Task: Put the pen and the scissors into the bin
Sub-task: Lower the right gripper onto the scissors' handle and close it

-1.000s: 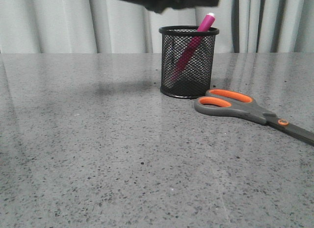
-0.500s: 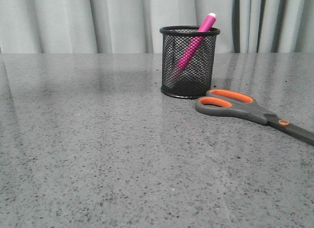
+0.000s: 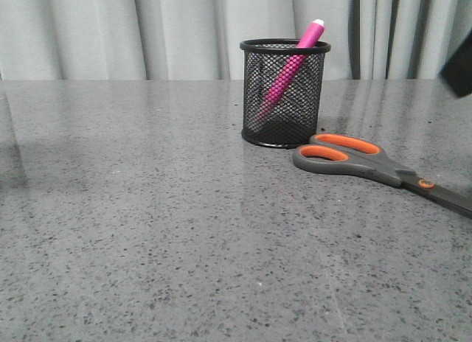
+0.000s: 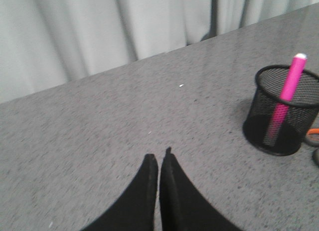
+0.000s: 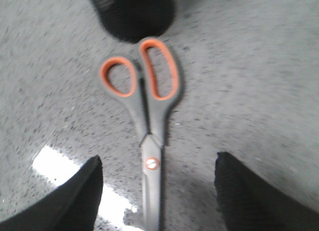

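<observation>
Fingers of the left gripper (image 4: 158, 159) are pressed together with only a thin seam between them, and they hold nothing; in the left wrist view they hang over bare table (image 4: 99, 141), their tips aimed at 12 o'clock, with the bin (image 4: 279, 111) well apart at about 2 o'clock from them. This arm does not show in the front view.

At the middle of the front view the bin (image 3: 284, 91) stands upright on the table (image 3: 147, 231). The pen (image 3: 289, 71) leans inside it, its upper end tilted toward 1 o'clock and sticking out past the rim.

From the bin's base, at about 4 o'clock, the scissors (image 3: 369, 165) lie flat and closed, their handles just beside the bin and the blades running off toward 4 o'clock to the frame edge.

Farther right, a dark blurred corner at the frame's edge may be the right arm. In the right wrist view the right gripper (image 5: 157, 191) hangs above the scissors (image 5: 149, 116), its fingers (image 5: 75, 201) spread wide to either side of the blades, touching nothing and holding nothing.
</observation>
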